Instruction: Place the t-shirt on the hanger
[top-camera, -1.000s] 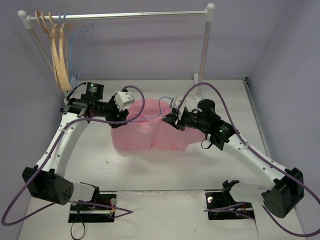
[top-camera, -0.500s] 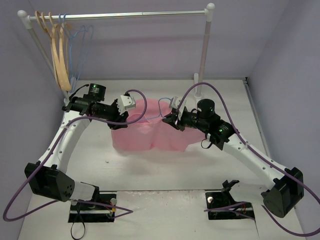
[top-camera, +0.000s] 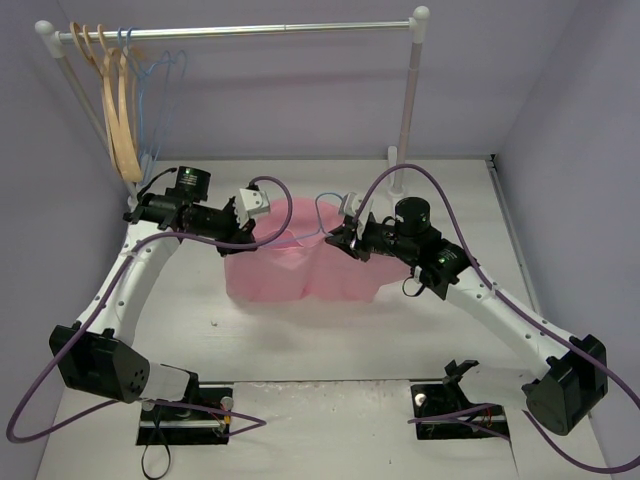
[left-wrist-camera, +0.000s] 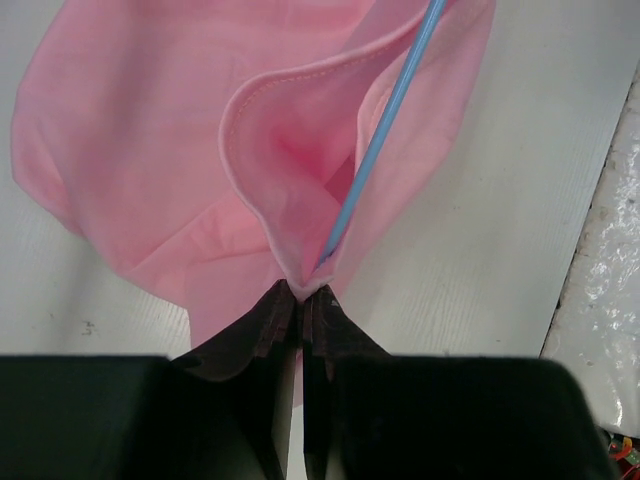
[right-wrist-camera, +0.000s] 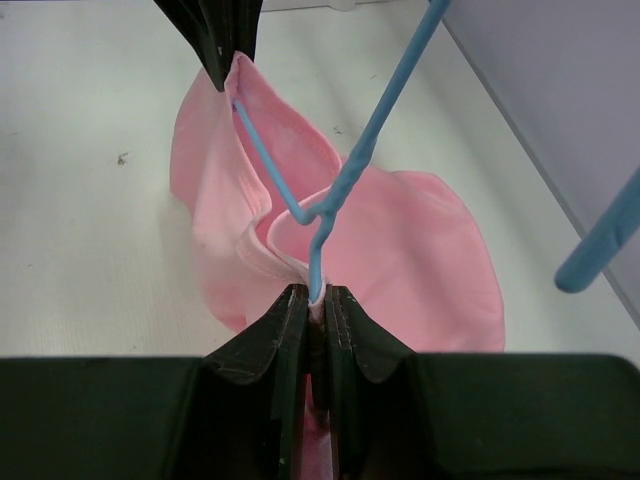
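Left end effector (left-wrist-camera: 300, 294) newly clamps t-shirt (top-camera: 300, 272), right end effector (right-wrist-camera: 313, 292) still does, above white table (top-camera: 350, 345).

Finding: no lettering, brand mark, number or sign can be read in any of the three views. The two surfaces seen close up, the pink t-shirt (left-wrist-camera: 130, 150) and the blue wire of the hanger (left-wrist-camera: 385, 130) running into it, are plain.
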